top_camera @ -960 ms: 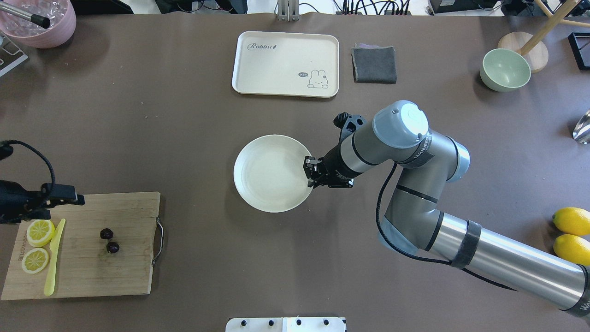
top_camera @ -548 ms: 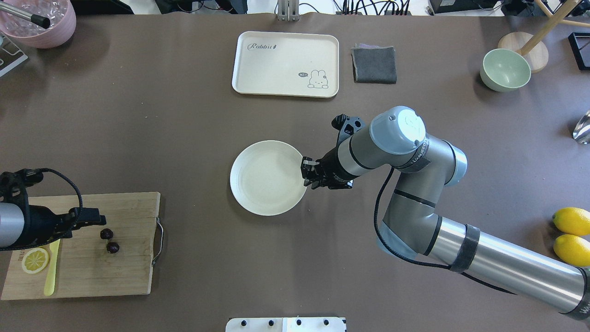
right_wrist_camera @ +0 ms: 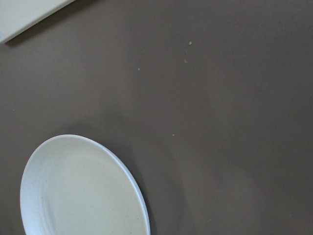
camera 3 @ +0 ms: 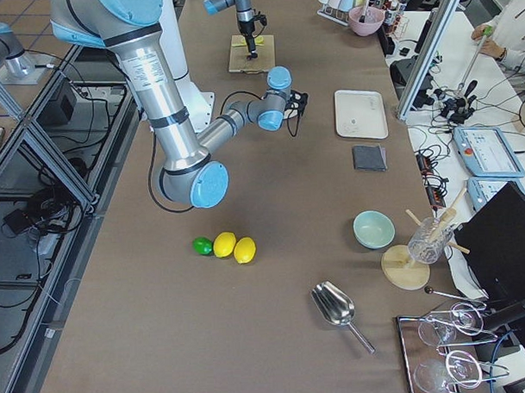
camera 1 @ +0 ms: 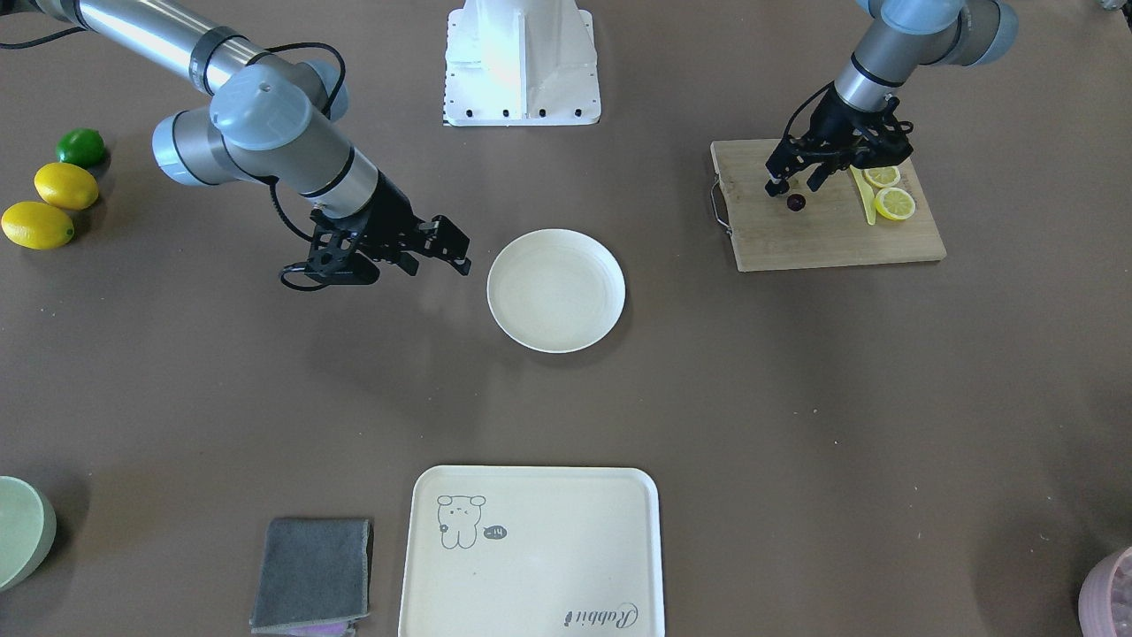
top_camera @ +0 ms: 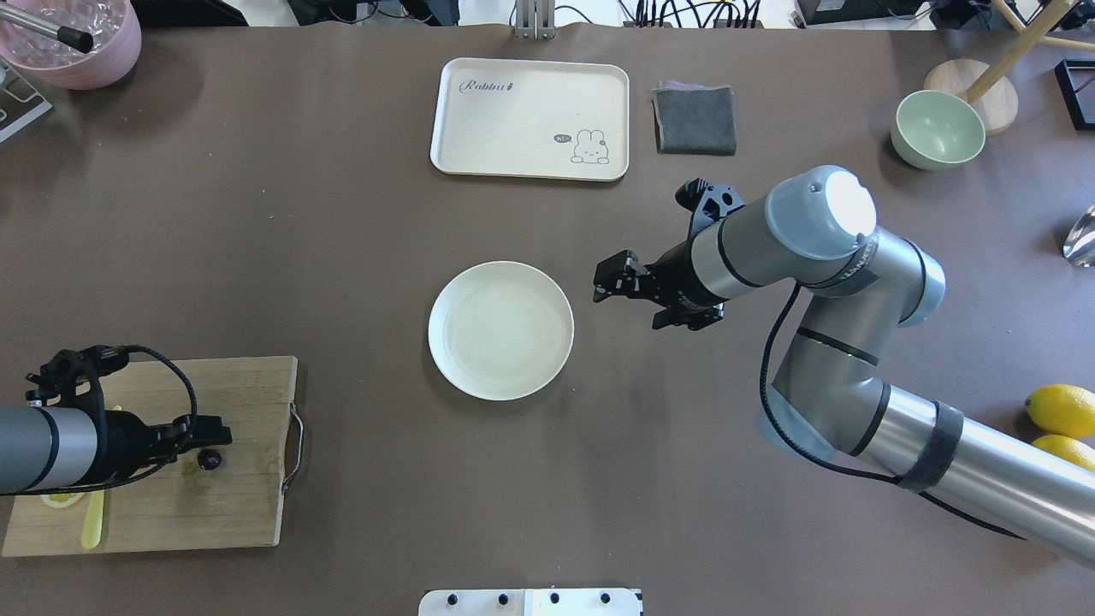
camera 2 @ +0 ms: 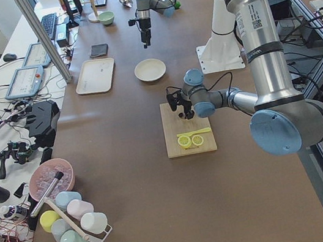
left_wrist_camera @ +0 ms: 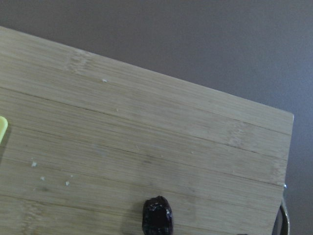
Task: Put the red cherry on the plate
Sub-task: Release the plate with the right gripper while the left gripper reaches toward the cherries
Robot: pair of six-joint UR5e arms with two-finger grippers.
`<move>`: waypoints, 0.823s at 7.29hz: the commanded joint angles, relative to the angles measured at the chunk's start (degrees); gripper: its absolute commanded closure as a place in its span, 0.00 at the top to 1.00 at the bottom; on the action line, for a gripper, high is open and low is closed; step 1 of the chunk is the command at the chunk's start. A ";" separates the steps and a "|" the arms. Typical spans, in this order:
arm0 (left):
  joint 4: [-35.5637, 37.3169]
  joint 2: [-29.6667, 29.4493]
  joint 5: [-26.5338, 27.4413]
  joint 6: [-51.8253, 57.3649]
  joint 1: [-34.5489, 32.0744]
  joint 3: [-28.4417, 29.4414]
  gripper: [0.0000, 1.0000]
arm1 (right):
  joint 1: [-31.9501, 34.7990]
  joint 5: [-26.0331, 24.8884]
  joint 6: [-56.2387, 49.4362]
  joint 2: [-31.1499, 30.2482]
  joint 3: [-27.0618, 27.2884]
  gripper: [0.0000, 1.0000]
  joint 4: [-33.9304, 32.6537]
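left hand (top_camera: 208,436) over red cherry (top_camera: 209,459) on cutting board (top_camera: 239,513), plate (top_camera: 500,330) apart

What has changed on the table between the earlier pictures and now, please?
The right gripper let go of the plate after nudging it slightly leftward, then pulled back to the right, clear of the rim. The left gripper travelled right across the board to the cherry, now covering one of the pair. Tray, cloth, bowl stayed put.
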 commanded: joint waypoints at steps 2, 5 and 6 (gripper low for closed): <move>0.05 0.45 -0.03 0.15 -0.14 0.67 0.51 | 1.80 1.88 -0.01 -1.48 0.74 1.00 0.09; 0.05 0.63 -0.29 0.33 -0.75 0.15 0.15 | 1.63 1.62 -0.10 -1.57 0.74 1.00 0.09; 0.05 0.36 -0.29 0.33 -0.75 -0.11 0.11 | 1.45 1.36 -0.10 -1.65 0.65 1.00 0.17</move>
